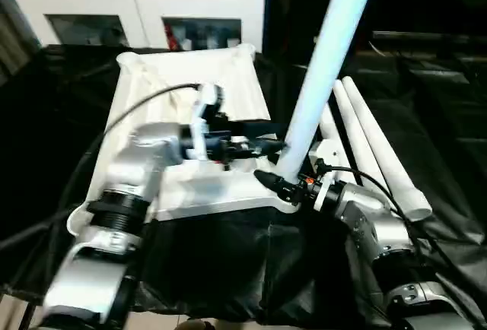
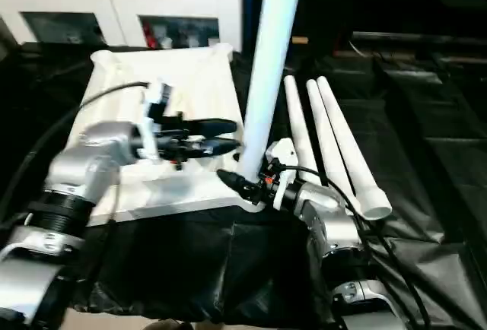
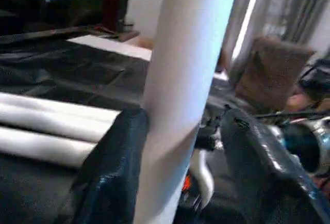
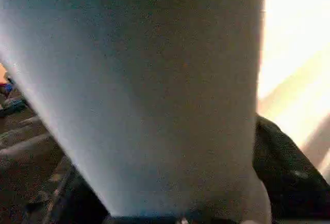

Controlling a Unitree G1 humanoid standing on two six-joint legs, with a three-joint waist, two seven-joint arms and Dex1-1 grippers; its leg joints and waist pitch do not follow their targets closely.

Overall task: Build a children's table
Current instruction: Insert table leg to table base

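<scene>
The white tabletop (image 1: 236,87) lies underside up on black cloth. One white leg (image 1: 323,64) stands upright in its near right corner socket (image 1: 293,202), leaning slightly right. My right gripper (image 1: 278,185) is shut on the base of this leg, just above the socket. My left gripper (image 1: 274,146) reaches in from the left a little higher up. It is open, with its fingers (image 3: 118,167) straddling the leg (image 3: 180,79): one finger touches it and the other stands off. Three more legs (image 2: 331,140) lie side by side on the cloth to the right.
A white cabinet with glass doors (image 1: 137,3) stands behind the tabletop. Black cloth (image 1: 221,261) covers the work surface and hangs over the near edge. A black cable (image 1: 129,109) loops over my left forearm and across the tabletop.
</scene>
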